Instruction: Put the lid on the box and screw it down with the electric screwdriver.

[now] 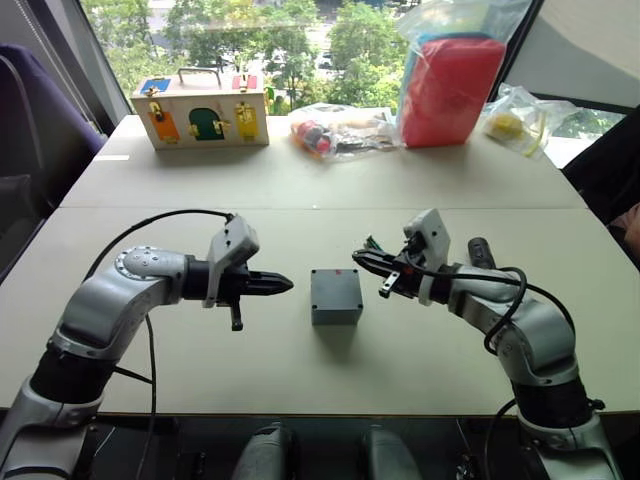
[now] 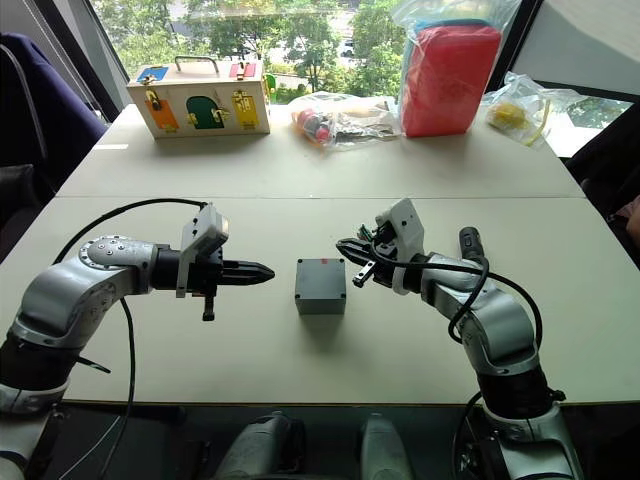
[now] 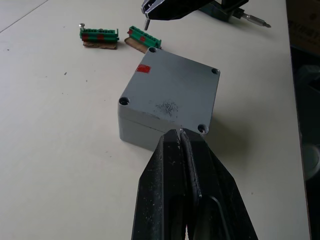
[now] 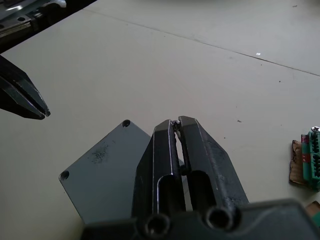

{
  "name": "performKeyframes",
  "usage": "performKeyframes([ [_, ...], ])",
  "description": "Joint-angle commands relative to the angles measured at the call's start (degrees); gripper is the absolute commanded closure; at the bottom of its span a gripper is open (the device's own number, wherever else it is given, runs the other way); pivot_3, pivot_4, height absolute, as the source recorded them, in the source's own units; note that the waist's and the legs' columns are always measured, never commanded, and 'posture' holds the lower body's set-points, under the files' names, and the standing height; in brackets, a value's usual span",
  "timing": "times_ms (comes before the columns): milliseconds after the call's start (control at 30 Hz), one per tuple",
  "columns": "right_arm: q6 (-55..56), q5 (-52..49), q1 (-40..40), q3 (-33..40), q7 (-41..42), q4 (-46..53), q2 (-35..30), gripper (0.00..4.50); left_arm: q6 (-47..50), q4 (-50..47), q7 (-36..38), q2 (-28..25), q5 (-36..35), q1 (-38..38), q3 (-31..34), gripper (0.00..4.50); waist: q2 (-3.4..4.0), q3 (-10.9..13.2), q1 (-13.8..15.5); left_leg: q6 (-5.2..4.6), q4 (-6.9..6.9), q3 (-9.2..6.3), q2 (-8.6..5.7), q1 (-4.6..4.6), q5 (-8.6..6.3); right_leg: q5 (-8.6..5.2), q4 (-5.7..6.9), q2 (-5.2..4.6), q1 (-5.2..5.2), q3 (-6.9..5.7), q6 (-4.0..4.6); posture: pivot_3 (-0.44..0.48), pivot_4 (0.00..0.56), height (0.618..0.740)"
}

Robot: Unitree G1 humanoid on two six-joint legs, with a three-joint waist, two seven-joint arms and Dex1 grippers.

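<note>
The grey box [image 1: 336, 313] stands mid-table with the lid [image 3: 172, 90] lying flush on it, a hole at each corner and a red mark by one corner. My left gripper [image 1: 288, 286] is shut and points at the box's left side, its tip just short of one lid corner. From the right, my right gripper [image 1: 358, 256] hovers a little above and beside the box, shut on a small screw [image 3: 146, 22]. The dark electric screwdriver [image 1: 480, 250] lies on the table behind my right forearm.
Two green connector pieces [image 3: 99, 35] lie just beyond the box. At the table's far edge are a wooden box with coloured doors [image 1: 200, 112], a clear bag of small items [image 1: 335, 130], a red bag [image 1: 450, 85] and a bag with yellow parts [image 1: 515, 125].
</note>
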State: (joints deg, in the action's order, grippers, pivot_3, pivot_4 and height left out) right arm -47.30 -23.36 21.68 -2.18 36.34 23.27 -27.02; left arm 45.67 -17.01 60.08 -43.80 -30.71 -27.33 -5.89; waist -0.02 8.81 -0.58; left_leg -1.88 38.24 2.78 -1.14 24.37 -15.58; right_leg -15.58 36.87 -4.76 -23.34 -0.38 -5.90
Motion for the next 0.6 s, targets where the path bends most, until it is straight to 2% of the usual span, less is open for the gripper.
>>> performKeyframes([
  [33, 0.3, -0.7, -0.8, -0.3, -0.2, 2.4, -0.6, 4.42, -0.6, -1.2, 0.0, 0.0, -0.5, -0.7, 0.6, 4.50, 0.00, 0.0, 0.0, 0.00, 0.00, 0.00, 0.00, 0.00, 0.00, 0.00, 0.00, 0.00, 0.00, 0.00, 0.00, 0.000, 0.150, 0.740],
  [600, 1.7, 0.4, -1.1, -2.1, -0.5, 0.0, -1.0, 4.42, -0.6, -2.1, -0.5, 0.2, -0.4, -0.1, 0.1, 4.50, 0.00, 0.0, 0.0, 0.00, 0.00, 0.00, 0.00, 0.00, 0.00, 0.00, 0.00, 0.02, 0.00, 0.00, 0.00, 0.000, 0.150, 0.740],
])
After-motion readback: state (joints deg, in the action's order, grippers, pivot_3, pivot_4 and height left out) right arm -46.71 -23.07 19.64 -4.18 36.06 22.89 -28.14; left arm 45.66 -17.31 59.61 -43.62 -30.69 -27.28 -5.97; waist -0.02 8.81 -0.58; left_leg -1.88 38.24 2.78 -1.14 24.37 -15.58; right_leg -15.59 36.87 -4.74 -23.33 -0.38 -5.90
